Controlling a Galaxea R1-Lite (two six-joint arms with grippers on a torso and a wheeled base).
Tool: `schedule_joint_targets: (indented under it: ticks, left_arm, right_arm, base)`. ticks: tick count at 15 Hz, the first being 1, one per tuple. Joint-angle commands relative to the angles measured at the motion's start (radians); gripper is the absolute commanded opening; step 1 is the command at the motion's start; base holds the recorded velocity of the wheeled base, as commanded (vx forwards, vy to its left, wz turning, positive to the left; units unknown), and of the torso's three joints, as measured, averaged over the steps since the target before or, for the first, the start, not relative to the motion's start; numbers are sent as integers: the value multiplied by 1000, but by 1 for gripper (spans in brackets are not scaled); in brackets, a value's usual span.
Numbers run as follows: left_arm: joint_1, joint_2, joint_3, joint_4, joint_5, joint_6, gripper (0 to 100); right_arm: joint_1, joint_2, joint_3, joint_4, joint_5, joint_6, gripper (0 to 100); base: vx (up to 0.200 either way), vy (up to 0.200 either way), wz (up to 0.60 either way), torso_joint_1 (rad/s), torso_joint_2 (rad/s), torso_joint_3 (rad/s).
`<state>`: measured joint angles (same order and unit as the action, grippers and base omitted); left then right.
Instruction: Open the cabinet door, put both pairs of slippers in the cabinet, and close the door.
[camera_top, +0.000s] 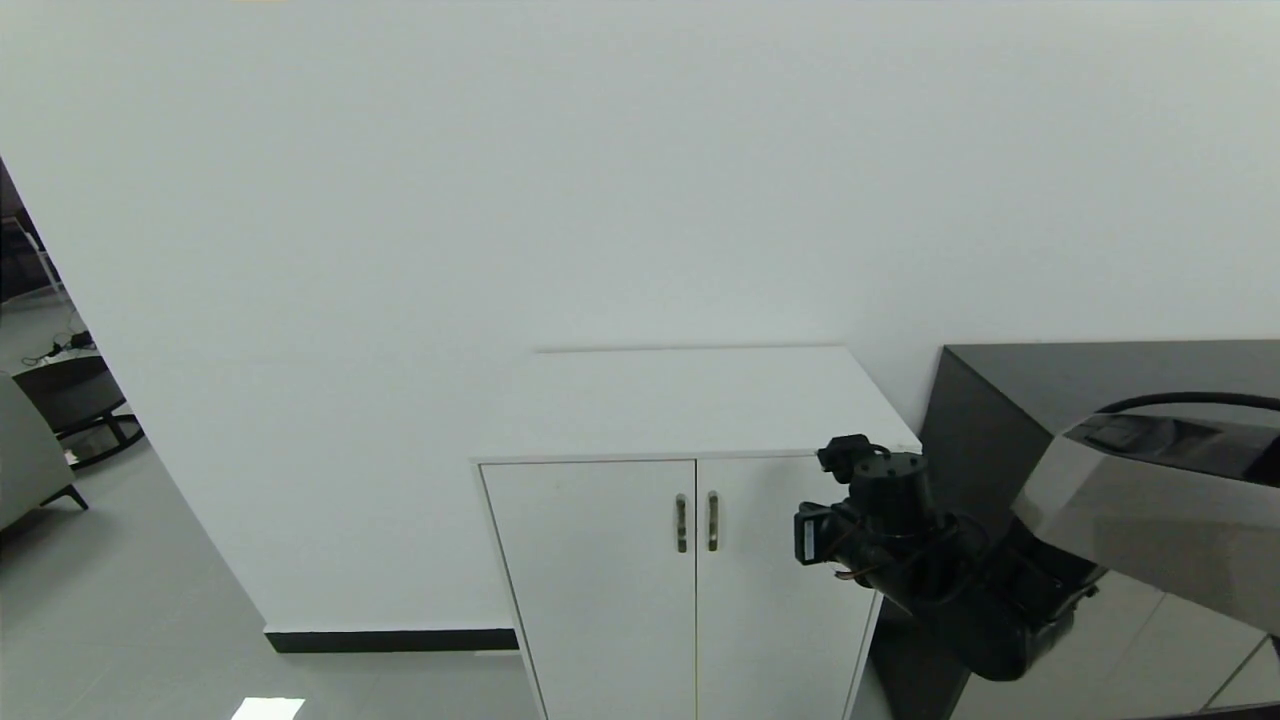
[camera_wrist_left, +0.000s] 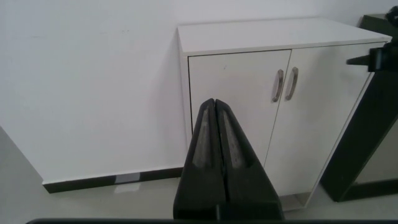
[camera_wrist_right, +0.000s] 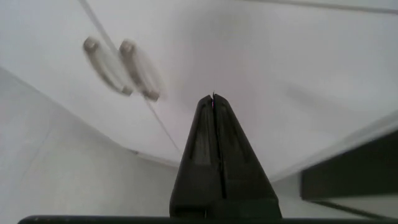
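The right claw (camera_wrist_right: 213, 98), pinched shut and empty, faces the right cabinet door (camera_top: 770, 620); its upright handle (camera_top: 712, 521) lies leftward (left claw (camera_wrist_left: 215, 102), likewise closed, farther off).

Blurred handles (camera_wrist_right: 140, 70); cabinet (camera_top: 600, 580) foot in frame

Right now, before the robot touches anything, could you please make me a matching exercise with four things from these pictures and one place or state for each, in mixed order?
Things:
1. cabinet doors
2. handles
3. left pincer
4. black unit

Places or states:
A. shut, empty, held apart from the doors
B. both closed
C. stands to the right of the doors
D. upright, side by side where the doors meet

Pairs: 1-B, 2-D, 3-A, 4-C.
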<state>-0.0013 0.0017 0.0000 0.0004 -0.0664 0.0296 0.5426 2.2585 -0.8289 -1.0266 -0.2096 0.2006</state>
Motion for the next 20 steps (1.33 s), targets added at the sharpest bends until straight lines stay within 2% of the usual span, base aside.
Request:
schedule_joint_targets:
  ticks: [1, 4, 9, 10, 13, 16, 18, 20]
  left_arm:
    - [1, 1, 0, 0, 0, 0, 0]
    - [0, 1, 0, 1, 2, -3, 0]
    - [0, 1, 0, 1, 3, -3, 0]
    - [0, 1, 0, 0, 3, -3, 0]
    - [0, 1, 0, 0, 5, -5, 0]
    - [0, 1, 0, 1, 5, -5, 0]
    - [1, 1, 0, 1, 5, -5, 0]
    - [0, 1, 0, 0, 5, -5, 0]
  right_arm:
    - [10, -261, 255, -30, -80, -4, 0]
    - [-35, -542, 527, -35, -88, -40, 0]
    - [-231, -829, 829, -21, -77, -170, 0]
    - [-231, -876, 829, 16, -76, -167, 0]
    - [-228, -1153, 829, 353, 39, -221, 0]
    - [-225, -1323, 829, 542, 125, -225, 0]
    - [-184, -1481, 826, 698, 211, -225, 0]
    - [-147, -1574, 824, 793, 213, -225, 0]
  base:
    - [0, 0, 0, 0, 0, 0]
    - [0, 0, 0, 0, 0, 0]
    - [0, 0, 0, 0, 0, 0]
    - [0, 0, 0, 0, 0, 0]
    - [0, 0, 0, 0, 0, 0]
    - [0, 0, 0, 0, 0, 0]
    - [0, 0, 0, 0, 0, 0]
    - [0, 0, 0, 0, 0, 0]
